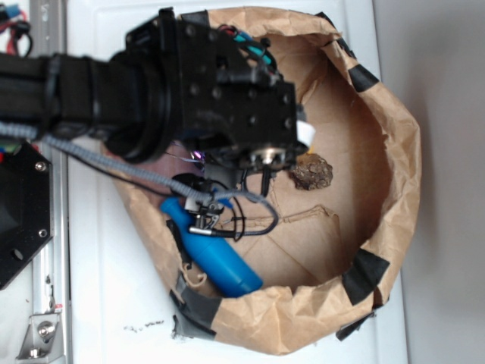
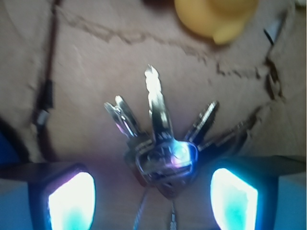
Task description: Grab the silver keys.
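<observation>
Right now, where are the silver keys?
In the wrist view the silver keys lie fanned on the brown paper, low and centred between the open gripper's two fingers, below the yellow duck.

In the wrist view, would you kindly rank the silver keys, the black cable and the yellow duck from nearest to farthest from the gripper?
1. The silver keys: centred, their heads between the fingertips of the gripper.
2. The black cable: at the left edge, above the left fingertip.
3. The yellow duck: at the top edge, right of centre, beyond the key tips.

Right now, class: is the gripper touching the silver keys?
Apart. The wrist view shows the gripper open, bare paper between each finger and the silver keys.
</observation>
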Controlling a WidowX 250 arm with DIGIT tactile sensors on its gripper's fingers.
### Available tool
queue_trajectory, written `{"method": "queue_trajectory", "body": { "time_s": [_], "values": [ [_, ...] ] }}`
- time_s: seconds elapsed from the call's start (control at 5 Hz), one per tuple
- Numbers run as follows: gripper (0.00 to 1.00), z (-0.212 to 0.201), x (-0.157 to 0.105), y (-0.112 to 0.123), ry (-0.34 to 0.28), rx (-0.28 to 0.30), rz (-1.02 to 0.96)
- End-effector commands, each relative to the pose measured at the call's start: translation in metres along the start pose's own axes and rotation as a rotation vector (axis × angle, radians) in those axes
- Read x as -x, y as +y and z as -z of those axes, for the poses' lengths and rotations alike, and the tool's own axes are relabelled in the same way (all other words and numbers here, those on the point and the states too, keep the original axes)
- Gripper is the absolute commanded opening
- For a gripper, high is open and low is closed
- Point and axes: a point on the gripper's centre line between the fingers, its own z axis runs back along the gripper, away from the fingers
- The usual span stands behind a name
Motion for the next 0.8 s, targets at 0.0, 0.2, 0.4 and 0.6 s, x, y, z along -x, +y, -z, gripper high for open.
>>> {"method": "queue_trajectory", "body": {
  "time_s": [0.0,0.2,0.4,0.6],
  "values": [
    [1.0,-0.003,0.006,-0.006,-0.027,-0.052,0.062],
    [1.0,0.014,0.013,-0.002,0.011,-0.099,0.072],
    [1.0,0.018,0.015,-0.002,0.029,-0.105,0.091],
    [0.0,0.016,0.013,-0.002,0.011,-0.097,0.079]
  ]
}}
